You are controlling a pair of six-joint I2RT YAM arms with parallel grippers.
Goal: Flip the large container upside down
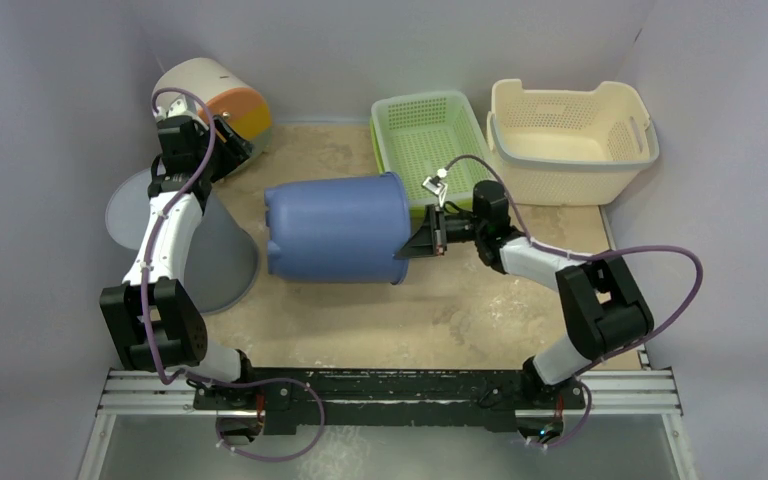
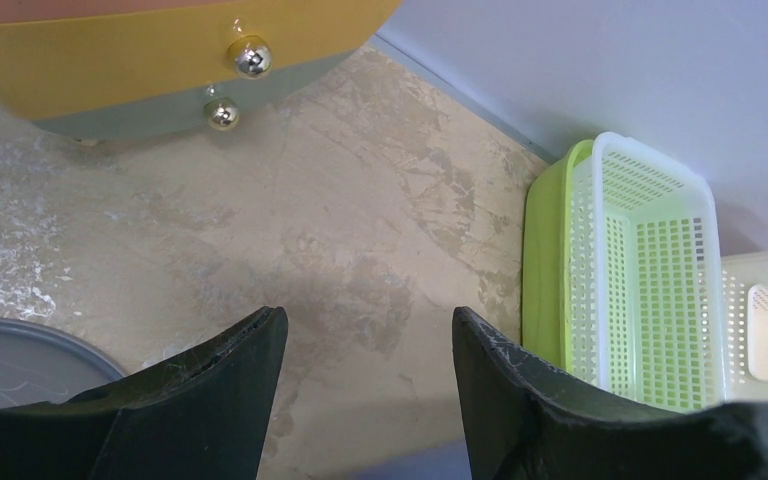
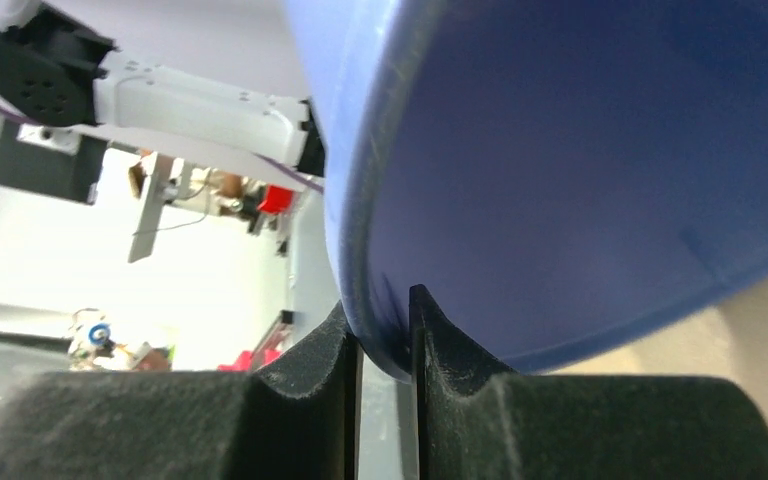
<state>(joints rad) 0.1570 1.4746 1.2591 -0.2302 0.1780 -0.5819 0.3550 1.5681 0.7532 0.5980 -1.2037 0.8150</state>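
Note:
The large blue container point(image 1: 335, 228) lies on its side in the middle of the table, its open mouth facing right. My right gripper point(image 1: 422, 240) is shut on the container's rim; in the right wrist view the blue rim point(image 3: 380, 300) sits pinched between the two fingers, with the blue inner wall point(image 3: 600, 170) filling the frame. My left gripper point(image 1: 228, 138) is open and empty at the far left, over bare table point(image 2: 360, 250), well away from the container.
A white, orange and yellow round container point(image 1: 215, 95) lies on its side at the back left. A grey bucket point(image 1: 215, 245) lies by the left arm. A green basket point(image 1: 430, 130) and a cream basket point(image 1: 570, 135) stand at the back.

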